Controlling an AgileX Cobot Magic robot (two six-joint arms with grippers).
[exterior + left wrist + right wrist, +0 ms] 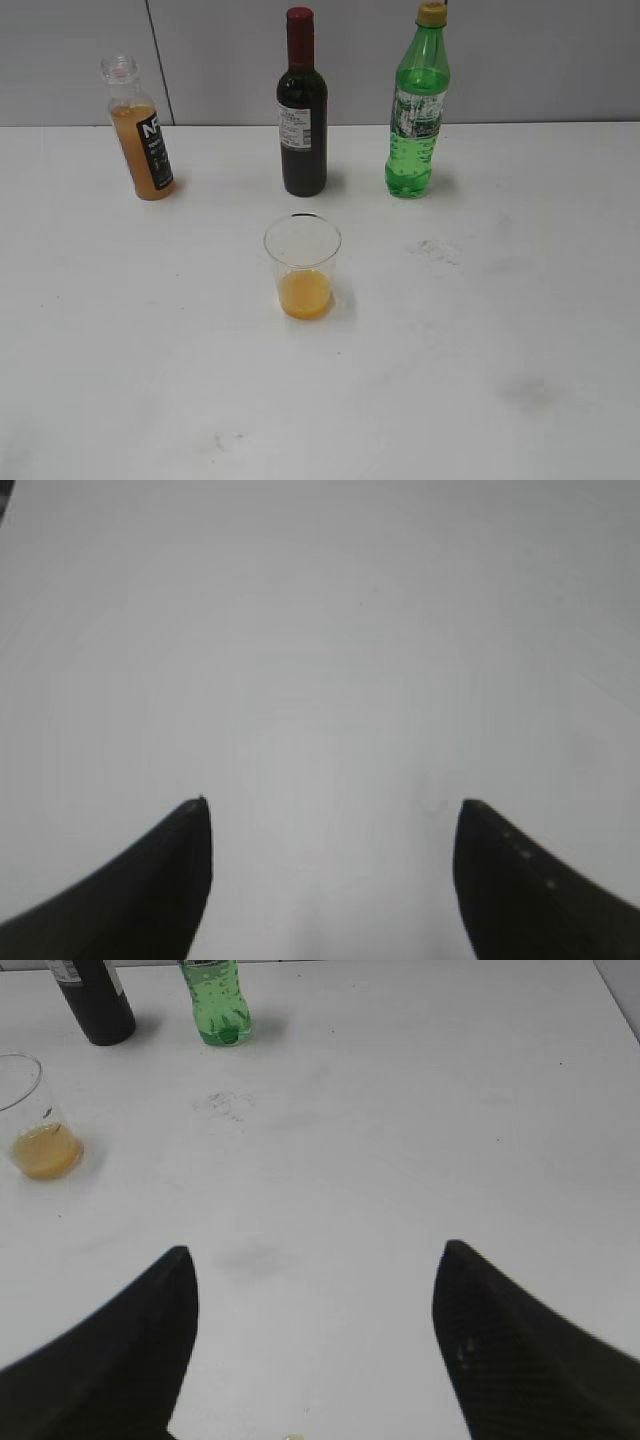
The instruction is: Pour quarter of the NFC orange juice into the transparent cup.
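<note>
The NFC orange juice bottle (142, 135) stands uncapped at the back left of the white table, leaning slightly, about two thirds full. The transparent cup (303, 265) stands in the middle of the table with a little orange juice in its bottom; it also shows in the right wrist view (32, 1120) at the left edge. My left gripper (335, 805) is open and empty over bare table. My right gripper (315, 1250) is open and empty, well to the right of the cup. Neither gripper shows in the exterior view.
A dark wine bottle (301, 110) stands behind the cup at the back middle, and a green soda bottle (418, 105) at the back right. Both bottoms show in the right wrist view: wine (95, 1000), soda (218, 1002). Faint smudges mark the table (500, 330).
</note>
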